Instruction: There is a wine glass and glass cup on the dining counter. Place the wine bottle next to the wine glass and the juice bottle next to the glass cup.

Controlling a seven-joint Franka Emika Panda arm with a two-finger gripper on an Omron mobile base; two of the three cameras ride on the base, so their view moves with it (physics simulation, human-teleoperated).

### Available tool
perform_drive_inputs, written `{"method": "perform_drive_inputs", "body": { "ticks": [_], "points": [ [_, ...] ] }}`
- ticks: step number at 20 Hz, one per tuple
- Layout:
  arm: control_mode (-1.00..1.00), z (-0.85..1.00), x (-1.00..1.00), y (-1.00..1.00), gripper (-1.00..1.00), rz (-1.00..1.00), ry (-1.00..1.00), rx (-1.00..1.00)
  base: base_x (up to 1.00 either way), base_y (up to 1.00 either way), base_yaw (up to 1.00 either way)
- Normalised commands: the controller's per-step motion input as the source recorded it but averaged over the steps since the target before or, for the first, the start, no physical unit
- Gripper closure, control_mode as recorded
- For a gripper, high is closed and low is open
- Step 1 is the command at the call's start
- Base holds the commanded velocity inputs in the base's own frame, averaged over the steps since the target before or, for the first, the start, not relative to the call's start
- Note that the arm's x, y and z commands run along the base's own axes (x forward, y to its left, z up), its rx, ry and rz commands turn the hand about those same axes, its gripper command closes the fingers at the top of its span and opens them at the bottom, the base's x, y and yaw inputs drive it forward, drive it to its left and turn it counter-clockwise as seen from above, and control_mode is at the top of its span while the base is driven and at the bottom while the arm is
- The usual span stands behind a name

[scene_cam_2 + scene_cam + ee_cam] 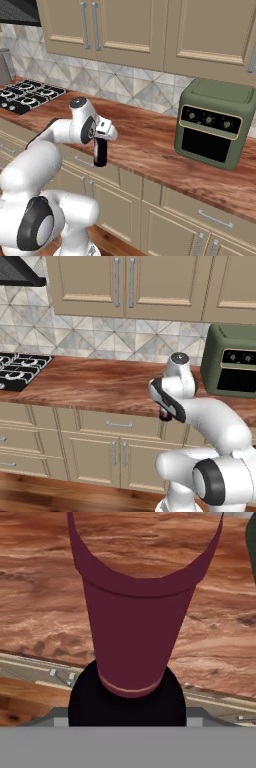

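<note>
The gripper (pixel 101 139) grips the wine bottle (pixel 100 152) by its neck, above the wall counter's (pixel 150 140) front edge. It should probably be carried upright and steadily to the dining counter.

place: kitchen | signs: stove (pixel 20 370), wall cabinets (pixel 125 283), tiled backsplash (pixel 100 336), wood counter (pixel 90 383), countertop oven (pixel 216 122)

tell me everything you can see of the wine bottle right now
The wine bottle is slim and almost black, with a dark red neck seen close up in the hand view. It hangs upright from the gripper, which is shut on its upper part, lifted over the front edge of the wood-grain counter. Its label can't be seen.
</note>
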Motion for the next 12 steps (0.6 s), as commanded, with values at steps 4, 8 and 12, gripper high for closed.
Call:
{"method": "perform_drive_inputs", "body": {
  "ticks": [4, 8, 12],
  "points": [
    [-1.00, 0.02, -0.64, 0.17, 1.00, 0.01, -0.01, 0.02, 0.00, 0.00, 0.00],
    [-1.00, 0.01, -0.46, 0.18, 1.00, 0.00, -0.01, 0.00, 0.00, 0.00, 0.00],
    [-1.00, 0.03, -0.09, 0.18, 1.00, 0.00, 0.03, 0.00, 0.00, 0.00, 0.00]
  ]
}}
